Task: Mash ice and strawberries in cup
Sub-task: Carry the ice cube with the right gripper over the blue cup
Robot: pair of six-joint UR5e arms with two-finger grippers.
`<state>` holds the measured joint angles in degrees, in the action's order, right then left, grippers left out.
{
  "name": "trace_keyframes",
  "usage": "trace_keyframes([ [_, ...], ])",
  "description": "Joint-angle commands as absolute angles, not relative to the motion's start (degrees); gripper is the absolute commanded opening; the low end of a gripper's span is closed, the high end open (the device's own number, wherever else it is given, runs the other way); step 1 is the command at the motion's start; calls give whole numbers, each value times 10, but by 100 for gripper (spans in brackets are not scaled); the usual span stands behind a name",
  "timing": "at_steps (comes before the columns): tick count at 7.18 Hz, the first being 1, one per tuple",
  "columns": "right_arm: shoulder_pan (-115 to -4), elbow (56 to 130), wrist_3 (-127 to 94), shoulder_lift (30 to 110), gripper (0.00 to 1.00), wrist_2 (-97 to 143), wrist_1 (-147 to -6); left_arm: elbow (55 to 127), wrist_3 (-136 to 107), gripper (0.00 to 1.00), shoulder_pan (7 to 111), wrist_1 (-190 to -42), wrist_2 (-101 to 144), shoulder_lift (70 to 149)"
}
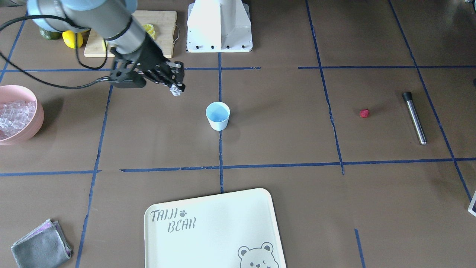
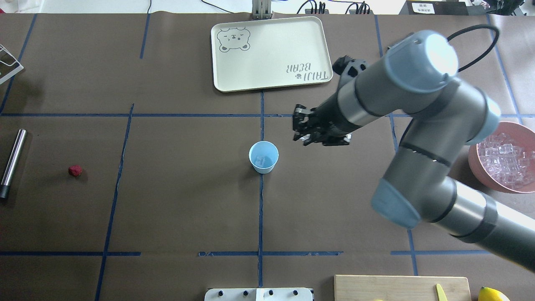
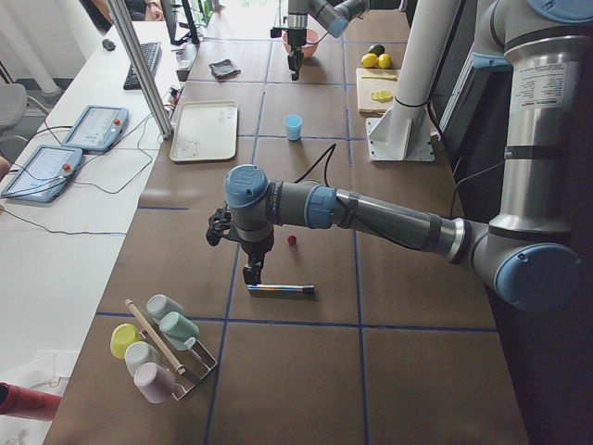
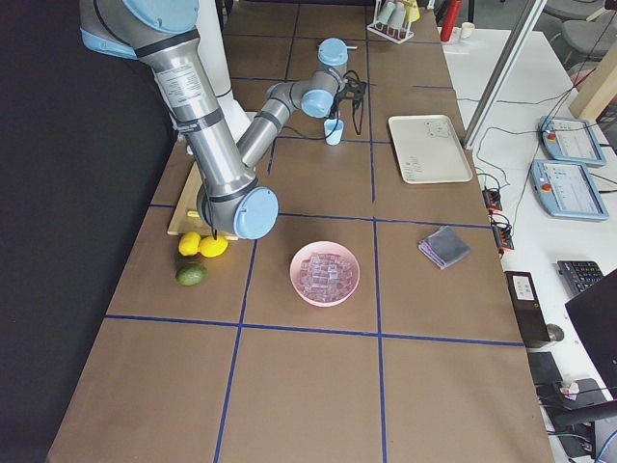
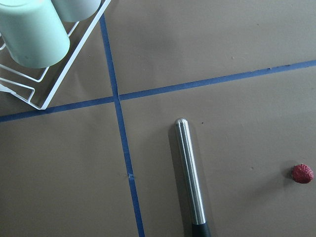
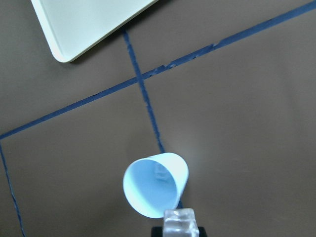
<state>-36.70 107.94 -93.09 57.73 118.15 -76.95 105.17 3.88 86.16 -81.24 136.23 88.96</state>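
The pale blue cup (image 1: 218, 115) stands upright at the table's middle, with one ice cube in it in the overhead view (image 2: 262, 159). My right gripper (image 1: 177, 88) is shut on a clear ice cube (image 6: 180, 222) and hovers beside the cup (image 6: 155, 190), above the table, not over its mouth. More ice fills the pink bowl (image 1: 36, 108). The red strawberry (image 2: 75, 170) lies alone on the table. My left gripper (image 3: 252, 272) hangs over a metal muddler (image 3: 280, 289) near the strawberry (image 5: 302, 174); I cannot tell if it is open or shut.
A cream bear tray (image 1: 208, 227) lies on the operators' side of the cup. A grey cloth (image 1: 41, 247) lies at a corner. A cutting board (image 1: 163, 26) and lemons (image 1: 72, 39) sit near the robot base. A rack of cups (image 5: 29, 49) stands by the muddler (image 5: 190, 177).
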Motion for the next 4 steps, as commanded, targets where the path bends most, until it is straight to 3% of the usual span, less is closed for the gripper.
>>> trace_keyframes([
  [1, -316, 985, -992, 479, 1, 1087, -770, 1053, 40, 100, 861, -813, 1362, 889],
  [2, -316, 932, -991, 449, 1, 1070, -769, 1053, 41, 100, 861, -813, 1362, 889],
  [4, -313, 918, -991, 447, 2, 1065, -771, 1052, 41, 100, 861, -823, 1362, 889],
])
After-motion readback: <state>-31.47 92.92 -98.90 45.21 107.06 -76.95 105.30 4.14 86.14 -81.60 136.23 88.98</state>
